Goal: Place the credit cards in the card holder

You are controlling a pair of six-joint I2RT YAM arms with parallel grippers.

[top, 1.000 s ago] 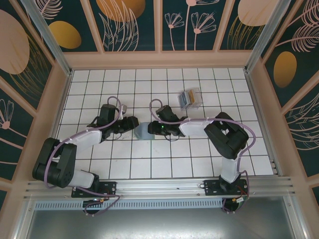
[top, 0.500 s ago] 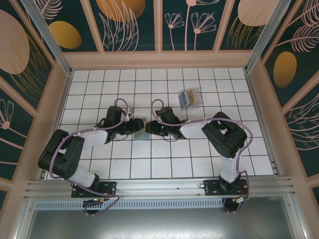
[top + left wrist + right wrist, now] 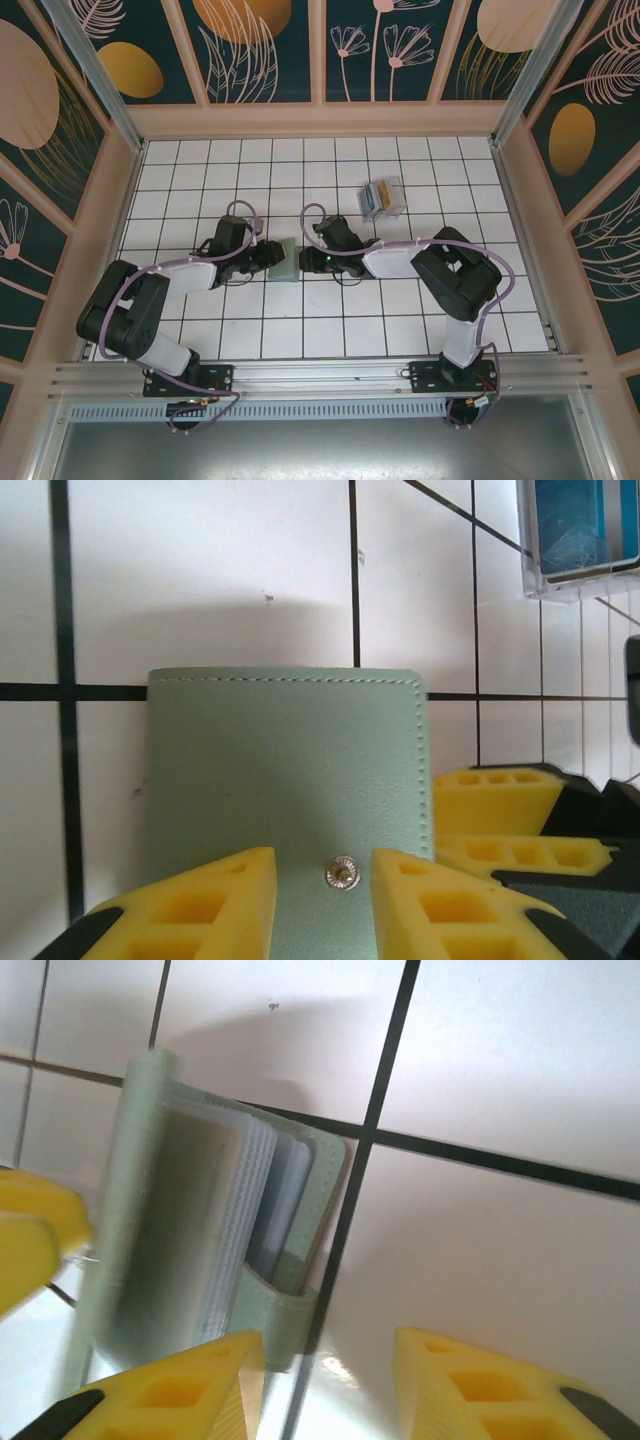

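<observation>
At the near edge of the white tiled table [image 3: 330, 335], two black arms reach inward from their bases. The left arm [image 3: 125, 320] bends in from the left, and the right arm [image 3: 455, 280] folds across from the right. They meet near the middle of the table at a sage-green wallet [image 3: 285, 760].

The left gripper [image 3: 325, 865] has its yellow fingers parted by a narrow gap and laid over the wallet's outer face, one on each side of a small metal snap [image 3: 342, 873]. Nothing sits between the fingers, and whether they press on the cover cannot be told.

The right gripper [image 3: 325, 1345] faces the wallet from the other side. Its jaws are apart and empty, with bare tile showing between them and one finger just beside the wallet's lower corner. Seen from the right wrist, the wallet is slightly blurred and gapes partly open, with pale bluish-grey pockets fanned between its green covers. Seen from the left wrist, the right gripper's yellow fingers [image 3: 495, 788] sit just beside the wallet's right edge.

Farther back and to the right, well apart from the wallet, the cards [image 3: 382, 198] lie in a small stack, blue among them, inside a clear case [image 3: 528, 540]. Beyond the table stands a dark wall [image 3: 270, 50] painted with flowers.
</observation>
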